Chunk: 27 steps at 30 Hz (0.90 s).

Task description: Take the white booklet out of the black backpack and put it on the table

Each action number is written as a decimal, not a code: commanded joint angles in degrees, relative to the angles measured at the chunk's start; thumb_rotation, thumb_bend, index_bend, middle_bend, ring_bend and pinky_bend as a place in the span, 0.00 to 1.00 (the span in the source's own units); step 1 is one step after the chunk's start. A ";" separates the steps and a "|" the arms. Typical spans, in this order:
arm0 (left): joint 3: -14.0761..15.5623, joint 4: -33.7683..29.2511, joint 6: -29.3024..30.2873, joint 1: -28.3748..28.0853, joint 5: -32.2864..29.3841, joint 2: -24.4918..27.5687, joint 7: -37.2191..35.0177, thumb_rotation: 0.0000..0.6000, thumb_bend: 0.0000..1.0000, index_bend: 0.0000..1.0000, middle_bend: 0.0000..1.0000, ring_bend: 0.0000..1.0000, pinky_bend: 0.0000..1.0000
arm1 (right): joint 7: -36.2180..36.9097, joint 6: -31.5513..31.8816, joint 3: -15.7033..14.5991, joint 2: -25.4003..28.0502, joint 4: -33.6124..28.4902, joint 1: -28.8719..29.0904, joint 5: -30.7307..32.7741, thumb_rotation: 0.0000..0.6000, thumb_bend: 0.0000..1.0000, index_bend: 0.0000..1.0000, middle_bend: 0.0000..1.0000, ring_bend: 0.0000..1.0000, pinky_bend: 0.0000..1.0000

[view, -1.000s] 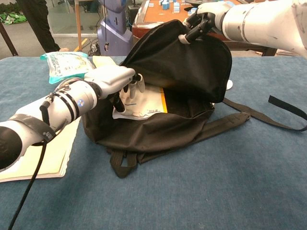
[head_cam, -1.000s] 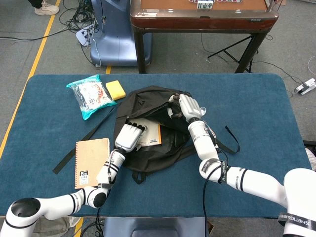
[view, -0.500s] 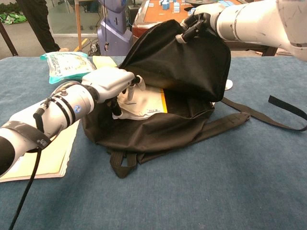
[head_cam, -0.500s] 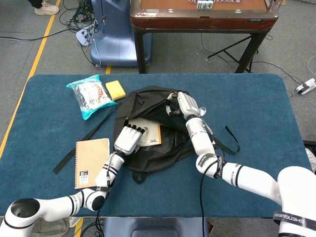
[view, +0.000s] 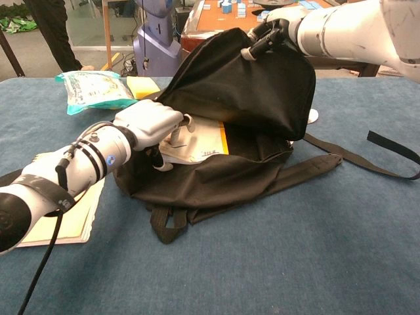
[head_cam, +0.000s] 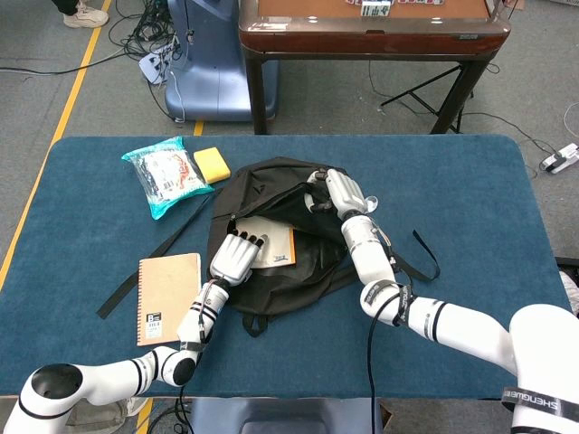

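Observation:
The black backpack (head_cam: 271, 280) (view: 223, 184) lies mid-table with its mouth open. Inside lies the white booklet (head_cam: 273, 246) (view: 203, 141), which has an orange strip on one edge. My left hand (head_cam: 233, 258) (view: 149, 123) is at the bag's left rim, and its parted fingers are at the booklet's left end. My right hand (head_cam: 336, 194) (view: 272, 29) pinches the top of the bag's flap (view: 256, 85) and holds it raised. The booklet's lower part is hidden behind the bag's front wall.
A brown notebook (head_cam: 168, 297) (view: 62, 216) lies left of the bag, under my left forearm. A snack packet (head_cam: 166, 175) (view: 95, 90) and a yellow sponge (head_cam: 213, 165) (view: 143, 85) sit at the far left. Loose straps (head_cam: 136, 276) (view: 387, 170) trail on both sides.
My left hand's fingers have opened slightly and the hand has sunk a little at the bag's left rim. The right hand still holds the flap up, almost unmoved.

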 commanded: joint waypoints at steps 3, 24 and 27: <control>-0.08 -0.16 0.46 -0.06 -0.25 0.04 0.83 1.00 0.22 0.24 0.40 0.34 0.34 | 0.49 -0.33 -0.20 -0.13 0.20 -0.05 0.09 1.00 0.45 0.59 0.27 0.11 0.01; -0.53 8.42 1.95 -2.04 1.03 -4.36 3.54 1.00 0.22 0.30 0.40 0.34 0.34 | 2.39 -0.95 -0.22 -0.30 -0.12 0.21 0.18 1.00 0.45 0.59 0.27 0.11 0.01; -0.61 9.54 2.40 -2.17 2.02 -5.00 2.35 1.00 0.22 0.34 0.40 0.36 0.37 | 2.67 -1.01 -0.18 -0.27 -0.13 0.23 0.20 1.00 0.45 0.59 0.27 0.11 0.01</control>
